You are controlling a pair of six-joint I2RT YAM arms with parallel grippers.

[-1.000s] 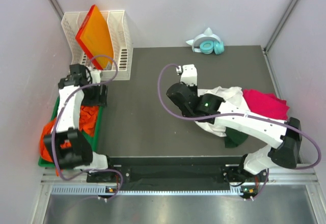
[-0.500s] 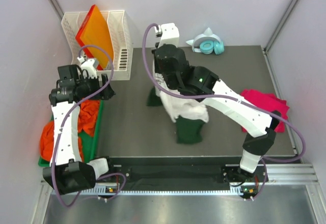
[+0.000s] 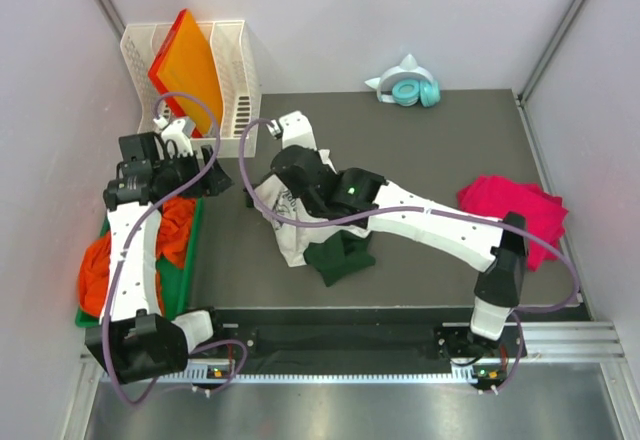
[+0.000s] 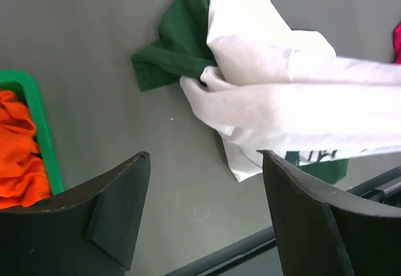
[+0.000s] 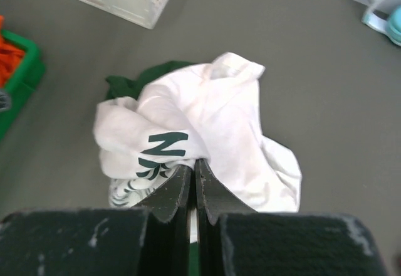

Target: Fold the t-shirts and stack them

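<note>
- White t-shirt: bunched in a loose heap left of centre on the tabletop. The green print faces up in the right wrist view.
- Its upper folds are gathered up into the right claw. Its lower edge lies on the tabletop.
- Green sleeves: part of the white t-shirt. One sticks out on the near side in the top view. The other shows at the far side in the left wrist view.
- Right claw: fingers pressed together on a pinch of white fabric, pointing more sideways than down.
- Right arm: reaches from its base at the near right across to left of centre. The elbow is raised at the right, the forearm runs left, and the wrist is bent down over the heap.
- Left claw: fingers wide apart, nothing between them, clear of the cloth.
- Left arm: stands up from its base at the near left. The wrist is turned toward the heap, and the claw hangs near the far end of the green bin.
- Orange clothes: piled in the green bin at the tabletop's left edge.
- Pink shirt: crumpled at the right side of the tabletop, well apart from the heap.
- White basket: far left corner, with an orange board leaning in it.
- Teal headphones: at the far edge, near the middle.
</note>
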